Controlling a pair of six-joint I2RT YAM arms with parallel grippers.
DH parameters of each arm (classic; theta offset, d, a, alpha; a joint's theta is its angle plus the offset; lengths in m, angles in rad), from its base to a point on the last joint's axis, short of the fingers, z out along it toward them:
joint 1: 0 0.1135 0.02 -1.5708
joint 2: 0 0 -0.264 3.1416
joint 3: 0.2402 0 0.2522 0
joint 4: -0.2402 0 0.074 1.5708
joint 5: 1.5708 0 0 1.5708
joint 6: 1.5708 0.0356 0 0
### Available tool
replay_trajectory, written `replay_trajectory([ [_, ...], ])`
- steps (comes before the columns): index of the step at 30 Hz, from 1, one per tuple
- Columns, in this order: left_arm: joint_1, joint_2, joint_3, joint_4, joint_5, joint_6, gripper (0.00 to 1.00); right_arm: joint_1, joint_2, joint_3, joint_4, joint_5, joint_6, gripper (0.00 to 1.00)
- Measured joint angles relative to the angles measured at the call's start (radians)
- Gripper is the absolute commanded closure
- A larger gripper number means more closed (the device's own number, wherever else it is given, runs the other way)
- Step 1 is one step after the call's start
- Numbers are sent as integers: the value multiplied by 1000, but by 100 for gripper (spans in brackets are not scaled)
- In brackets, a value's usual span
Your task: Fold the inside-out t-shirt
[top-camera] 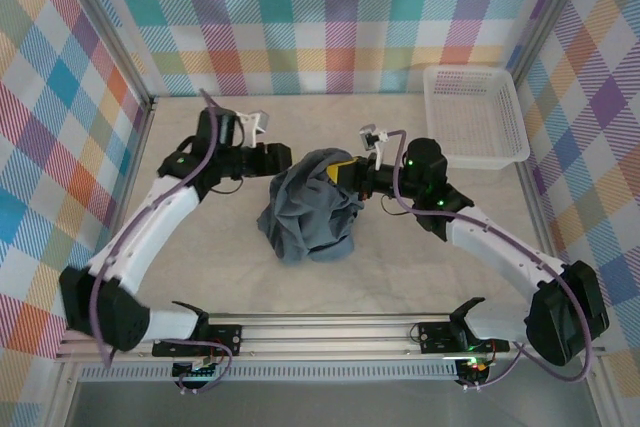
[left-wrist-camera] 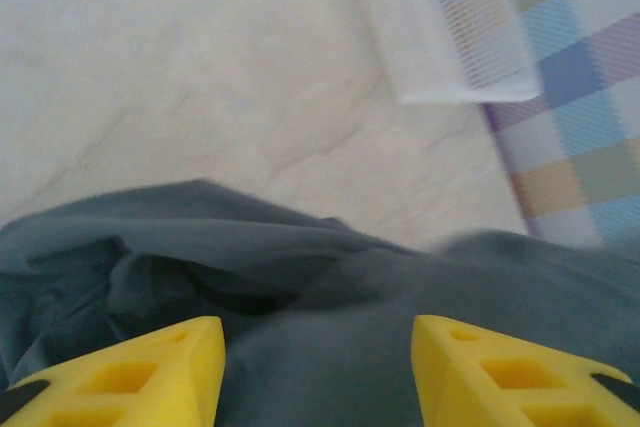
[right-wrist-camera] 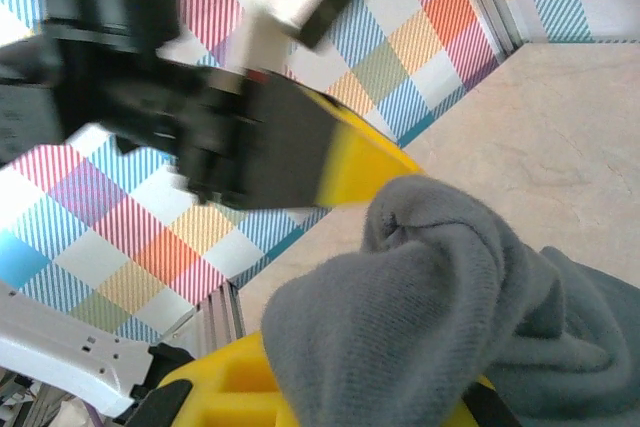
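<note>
Overhead view, left to right: the left gripper [top-camera: 272, 159] reaches in from the left and meets the upper left edge of the inside-out t-shirt [top-camera: 310, 212]. Its yellow fingers [left-wrist-camera: 130, 377] stand well apart, with grey cloth lying between and beyond them and nothing clamped. The t-shirt is a crumpled dark slate-grey bundle hanging over the middle of the pale table [top-camera: 200, 247], between the two grippers. The right gripper [top-camera: 345, 173] holds the shirt up by its upper right edge, well above the table. Its jaws are closed on a bunched fold of the cloth, which in the right wrist view drapes over the near yellow finger [right-wrist-camera: 225, 382]. A white mesh basket [top-camera: 475, 117] stands at the far right corner, well apart from the shirt.
</note>
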Motion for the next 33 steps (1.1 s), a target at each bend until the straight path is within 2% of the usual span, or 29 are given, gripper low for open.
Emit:
replay_trajectory([
  [3,-21,-134,-41,64,35,-53,60,-4,17,3,-9,-1,-2,100],
  [6,-86,-179,-91,169,83,-129,58,-4,46,16,-26,-6,-3,100],
  [10,-156,-85,-106,277,109,-188,41,-5,74,34,-31,-36,-2,100],
  [13,-165,7,-119,310,121,-192,35,-5,77,47,-40,-60,0,100],
  [15,-163,35,-119,323,126,-177,38,-11,80,48,-61,-72,7,100],
  [19,-164,39,-129,338,137,-135,63,-12,80,49,-84,-92,15,100],
  [21,-164,39,-138,352,141,-122,69,-12,80,50,-90,-99,17,100],
  [23,-164,39,-145,356,144,-110,70,-12,80,50,-92,-102,19,100],
  [28,-163,10,-183,359,146,-64,61,-8,80,51,-119,-110,18,100],
  [33,-158,-31,-212,311,141,-10,57,-6,84,66,-118,-126,19,100],
])
